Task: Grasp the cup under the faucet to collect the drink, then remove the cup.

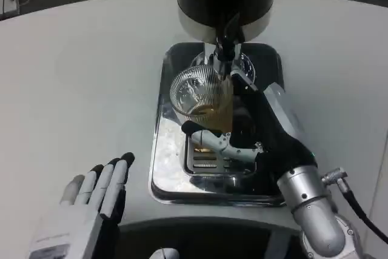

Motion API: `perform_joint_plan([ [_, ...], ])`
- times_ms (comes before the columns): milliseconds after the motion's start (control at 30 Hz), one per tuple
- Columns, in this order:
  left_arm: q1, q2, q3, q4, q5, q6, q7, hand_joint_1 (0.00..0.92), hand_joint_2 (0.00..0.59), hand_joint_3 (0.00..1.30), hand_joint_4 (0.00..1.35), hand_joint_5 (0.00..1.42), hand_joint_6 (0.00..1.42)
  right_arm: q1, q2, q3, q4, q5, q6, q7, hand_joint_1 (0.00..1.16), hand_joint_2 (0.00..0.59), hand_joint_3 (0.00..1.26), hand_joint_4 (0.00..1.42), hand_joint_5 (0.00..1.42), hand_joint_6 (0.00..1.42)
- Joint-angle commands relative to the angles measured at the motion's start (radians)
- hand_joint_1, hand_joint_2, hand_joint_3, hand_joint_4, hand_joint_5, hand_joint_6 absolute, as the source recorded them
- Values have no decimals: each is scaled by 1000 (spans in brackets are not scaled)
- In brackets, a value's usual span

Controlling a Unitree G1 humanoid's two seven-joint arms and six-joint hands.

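While under faucet, cup in right hand.

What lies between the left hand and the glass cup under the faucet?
In the head view, bare white table and the tray's left rim separate the open left hand from the cup; nothing else lies there.

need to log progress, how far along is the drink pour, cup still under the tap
Done: the right robot hand grips the ribbed glass cup under the faucet, and amber drink already sits in it. In hand: collecting. Left: take the cup off the metal tray. The left robot hand waits open.
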Motion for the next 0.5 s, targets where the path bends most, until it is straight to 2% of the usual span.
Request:
perform_joint_plan([
  [33,6,-3,6,-12,-10,14,-19,0,186,0,0,0,0,1,20,32,40,-11,10,11,764,186,188,304,318,424],
  [200,23,-5,22,-28,-14,16,-25,0,186,0,0,0,0,-4,36,25,62,-8,18,-13,809,191,267,402,404,527],
  [267,32,-4,28,-34,-15,16,-26,0,186,0,0,0,0,-3,43,22,63,-9,20,-28,838,195,309,456,476,681],
  [367,37,-6,33,-39,-18,17,-27,0,186,0,0,0,0,1,52,18,61,-4,21,-46,895,205,386,559,631,987],
  [400,38,-6,34,-40,-18,17,-27,0,186,0,0,0,0,3,54,17,59,-6,19,-54,951,212,425,602,688,1074],
  [500,38,-4,37,-43,-20,15,-29,0,186,0,0,0,0,16,62,13,41,-13,9,-86,1034,232,551,729,857,1274],
])
